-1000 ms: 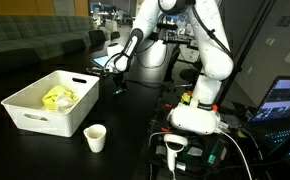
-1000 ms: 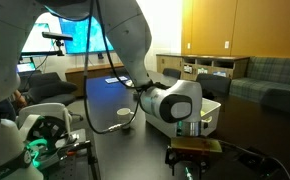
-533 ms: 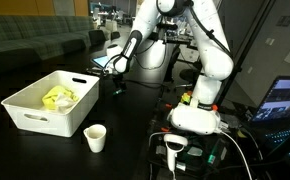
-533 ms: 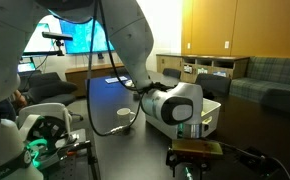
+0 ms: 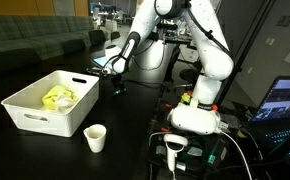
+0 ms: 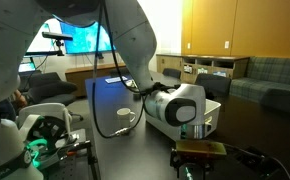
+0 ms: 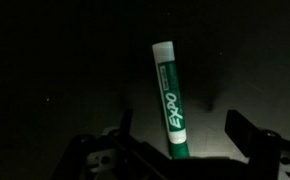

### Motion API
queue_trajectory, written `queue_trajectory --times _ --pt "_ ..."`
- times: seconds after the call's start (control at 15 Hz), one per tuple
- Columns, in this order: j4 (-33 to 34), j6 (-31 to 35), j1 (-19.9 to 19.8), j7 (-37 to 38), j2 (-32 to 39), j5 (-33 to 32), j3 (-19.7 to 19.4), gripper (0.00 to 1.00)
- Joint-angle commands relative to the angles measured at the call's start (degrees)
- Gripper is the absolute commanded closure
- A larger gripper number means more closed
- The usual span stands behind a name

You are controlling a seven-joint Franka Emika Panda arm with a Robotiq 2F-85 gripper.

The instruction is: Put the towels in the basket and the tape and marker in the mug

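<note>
Pincer (image 7: 180,128) spread wide, nothing gripped. Fingers (image 7: 124,122) visible at lower edge of wrist view, one to each side of marker (image 7: 169,98), both clear of it. Marker: green barrel with white EXPO lettering and a pale end pointing away from pincer. Lying flat on dark table (image 7: 45,60), nearly lengthwise in wrist view, with a slight tilt. In an exterior view, pincer (image 5: 116,86) held low over table, just beyond a far corner of basket (image 5: 35,122) and outside its rim. Basket: white, rectangular, sloping walls, resting on table. Yellow towel (image 5: 57,97) crumpled inside basket, against its floor. Mug (image 5: 95,138): small, white, upright on table, just beside near corner of basket, well apart from pincer and marker. Mug contents not discernible.
</note>
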Motion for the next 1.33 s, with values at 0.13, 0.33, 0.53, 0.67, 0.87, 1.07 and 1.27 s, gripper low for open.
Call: queue_trajectory --times 0.13,0.33,0.53,0.67,0.87,1.07,1.27 --pt "2.2 -0.3 0.7 1.0 1.6 -1.3 -0.6 0.34" --pt "2.4 -0.4 0.8 1.1 1.8 -1.4 -0.8 0.48" --pt "2.8 -0.7 0.9 1.1 1.9 -1.6 -1.0 0.73" --pt "3.0 -0.9 0.9 1.0 2.0 -1.8 -1.2 0.86" --pt "3.3 -1.0 1.0 1.0 1.9 -2.5 -1.5 0.88" --pt "3.4 -1.9 0.6 0.5 1.4 -2.6 -1.4 0.87" --pt "2.2 -3.3 -0.4 -0.2 -0.8 -1.5 -0.4 0.87"
